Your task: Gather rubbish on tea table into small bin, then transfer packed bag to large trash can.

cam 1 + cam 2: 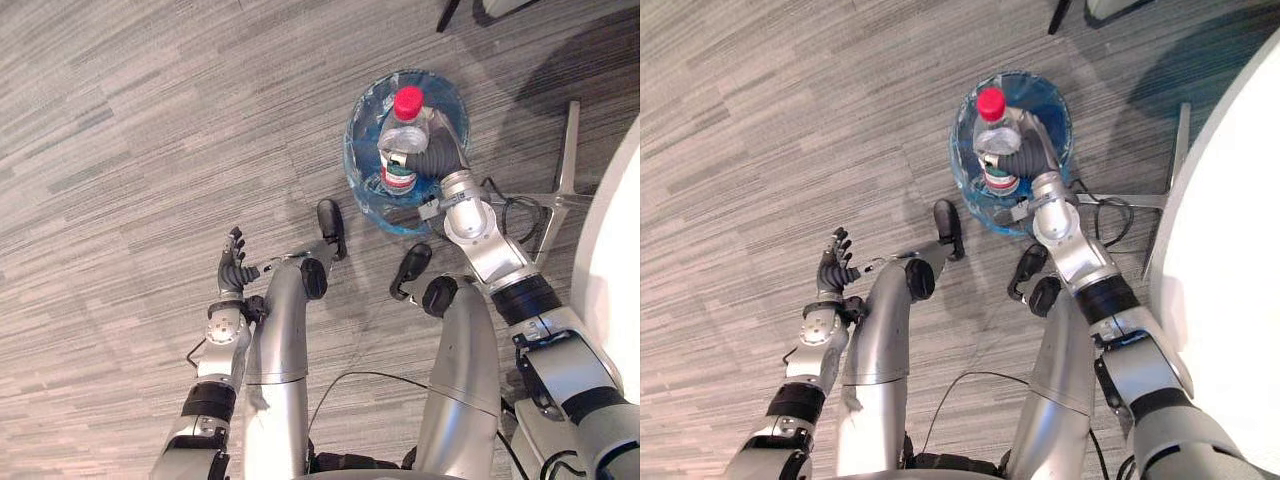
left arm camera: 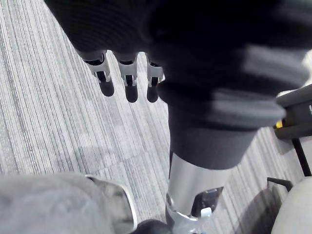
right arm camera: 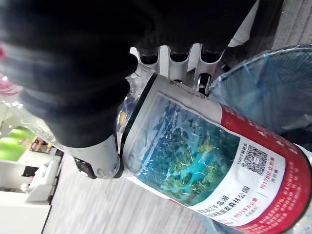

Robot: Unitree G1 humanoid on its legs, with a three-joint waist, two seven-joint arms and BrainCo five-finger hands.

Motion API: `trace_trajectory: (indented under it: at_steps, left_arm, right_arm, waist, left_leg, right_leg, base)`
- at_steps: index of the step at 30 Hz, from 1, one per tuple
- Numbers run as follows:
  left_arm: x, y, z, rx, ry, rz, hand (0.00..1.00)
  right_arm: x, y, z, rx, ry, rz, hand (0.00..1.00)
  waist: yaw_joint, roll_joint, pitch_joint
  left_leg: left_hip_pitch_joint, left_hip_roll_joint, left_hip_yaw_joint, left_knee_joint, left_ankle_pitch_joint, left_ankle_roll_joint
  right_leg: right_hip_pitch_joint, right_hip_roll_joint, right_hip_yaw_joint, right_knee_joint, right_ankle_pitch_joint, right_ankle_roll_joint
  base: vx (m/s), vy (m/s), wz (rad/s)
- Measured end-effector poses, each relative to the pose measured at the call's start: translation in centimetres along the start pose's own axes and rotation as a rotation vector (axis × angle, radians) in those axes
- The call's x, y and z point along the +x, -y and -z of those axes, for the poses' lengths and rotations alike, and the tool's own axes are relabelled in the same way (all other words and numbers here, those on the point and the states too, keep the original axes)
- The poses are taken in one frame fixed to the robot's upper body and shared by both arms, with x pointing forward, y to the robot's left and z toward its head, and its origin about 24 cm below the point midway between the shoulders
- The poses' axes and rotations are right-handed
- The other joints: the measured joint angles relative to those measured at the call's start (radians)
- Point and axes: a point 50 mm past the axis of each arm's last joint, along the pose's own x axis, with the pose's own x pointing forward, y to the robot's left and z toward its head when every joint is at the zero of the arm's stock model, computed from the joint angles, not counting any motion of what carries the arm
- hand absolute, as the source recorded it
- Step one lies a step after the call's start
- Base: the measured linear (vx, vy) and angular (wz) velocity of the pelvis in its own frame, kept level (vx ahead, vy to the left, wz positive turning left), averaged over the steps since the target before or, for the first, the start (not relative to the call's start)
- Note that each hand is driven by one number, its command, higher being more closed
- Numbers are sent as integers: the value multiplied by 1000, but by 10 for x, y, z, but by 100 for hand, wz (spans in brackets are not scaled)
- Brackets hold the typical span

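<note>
A clear plastic bottle (image 1: 403, 135) with a red cap and a green-and-red label hangs above the small bin (image 1: 364, 120), which is lined with a blue bag and stands on the floor. My right hand (image 1: 432, 157) is shut on the bottle's upper part; in the right wrist view its fingers (image 3: 179, 54) wrap round the bottle (image 3: 204, 165) beside the bin's blue liner (image 3: 273, 92). My left hand (image 1: 233, 268) hangs over the carpet at the lower left, away from the bin, with relaxed fingers (image 2: 127, 80) holding nothing.
Grey striped carpet (image 1: 150, 130) covers the floor. A white round table edge (image 1: 1230, 250) rises at the right, with a metal leg base (image 1: 560, 170) beside the bin. A dark furniture leg (image 1: 447, 14) shows at the top.
</note>
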Motion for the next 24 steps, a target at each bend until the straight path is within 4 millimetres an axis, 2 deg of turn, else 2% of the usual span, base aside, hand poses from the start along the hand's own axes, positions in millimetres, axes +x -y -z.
trace_trajectory:
  at_steps: [5,6,10,17,24]
  left_arm:
    - [1,-4,-5,-2,18,-5,0]
    - [2,-4,-5,-1,19,-7,0]
    - [2,-7,-4,5,12,-27,0]
    - [-1,-13,14,33,-88,-45,0]
    - [-1,-14,15,38,-91,-48,0]
  right_arm:
    - [8,10,-6,10,14,65,100]
    - [9,11,-7,11,15,71,0]
    - [12,20,-4,15,-4,119,0]
    - [13,24,-4,39,-11,175,0]
    - [11,23,-6,-23,13,174,0]
  waist:
    - [1,0,0]
    - [0,0,0]
    - [5,0,-1]
    - [6,-8,-5]
    - [1,-9,-6]
  left_leg:
    - [-28,0,-3,11,0,0]
    - [-31,0,-3,12,0,0]
    - [-44,0,-4,12,1,-2]
    - [-45,0,-6,14,2,-1]
    - [-42,1,-7,15,3,-1]
  right_leg:
    - [-29,-3,0,16,-6,0]
    - [-32,-3,0,17,-6,0]
    - [-44,-4,-2,19,-5,-1]
    - [-45,-2,-1,19,-3,-5]
    - [-41,-1,-1,20,-3,-5]
  base:
    - [-63,3,2]
    - [-67,6,1]
    - [-71,13,1]
    - [-62,14,0]
    - [-69,13,-1]
